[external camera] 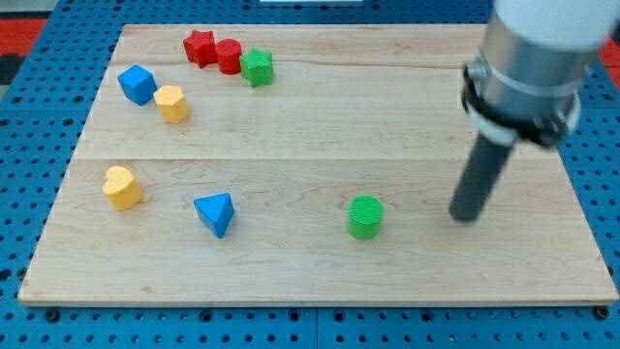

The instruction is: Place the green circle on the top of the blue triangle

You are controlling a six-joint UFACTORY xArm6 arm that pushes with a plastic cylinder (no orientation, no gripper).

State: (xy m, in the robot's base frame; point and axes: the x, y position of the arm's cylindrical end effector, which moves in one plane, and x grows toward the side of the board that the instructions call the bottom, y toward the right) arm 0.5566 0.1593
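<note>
The green circle [365,216] is a short green cylinder on the wooden board, right of centre toward the view's bottom. The blue triangle [215,212] lies to its left at about the same height, a wide gap between them. My tip [466,215] touches the board to the right of the green circle, level with it and a short gap away. The dark rod rises up and to the right into the arm's grey body at the view's top right.
A red star [200,47], a red cylinder [229,56] and a green star [257,67] cluster at the top left. A blue cube [138,84] and a yellow hexagon [171,103] sit below them. A yellow heart [122,187] lies at the left. The board's edge [310,301] runs along the bottom.
</note>
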